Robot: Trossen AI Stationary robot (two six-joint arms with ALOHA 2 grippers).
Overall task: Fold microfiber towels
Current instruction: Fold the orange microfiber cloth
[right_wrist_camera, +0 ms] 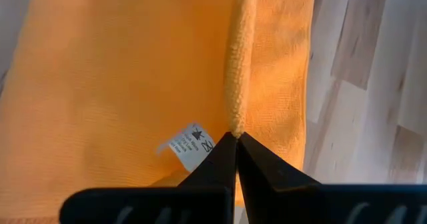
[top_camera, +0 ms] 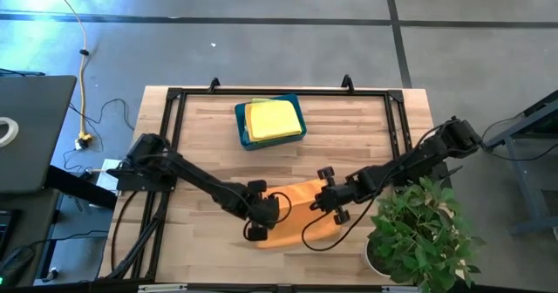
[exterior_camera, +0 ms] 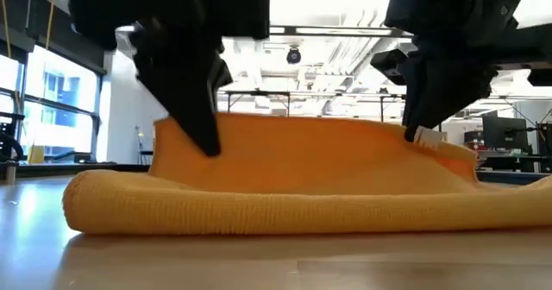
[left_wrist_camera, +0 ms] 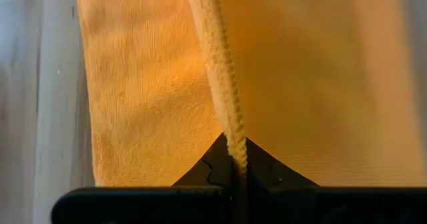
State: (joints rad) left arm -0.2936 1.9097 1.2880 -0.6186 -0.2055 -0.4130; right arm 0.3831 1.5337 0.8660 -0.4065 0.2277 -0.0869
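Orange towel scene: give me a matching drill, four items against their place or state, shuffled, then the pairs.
Things:
1. orange towel
2. teal bin
3. potted plant
4. left gripper

Places or states:
A. at the table's far side, folded yellow towels inside
B. shut on one towel edge
C. at the table's near right corner
D. near the front edge, held up by both grippers

The right gripper pinches the other end.

Pairs: 1-D, 2-A, 3-C, 4-B

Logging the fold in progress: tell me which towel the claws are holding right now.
The orange towel at the table's front, pinched by its edge in both the left claw and right claw. The yellow towel lies untouched in the bin at the back.
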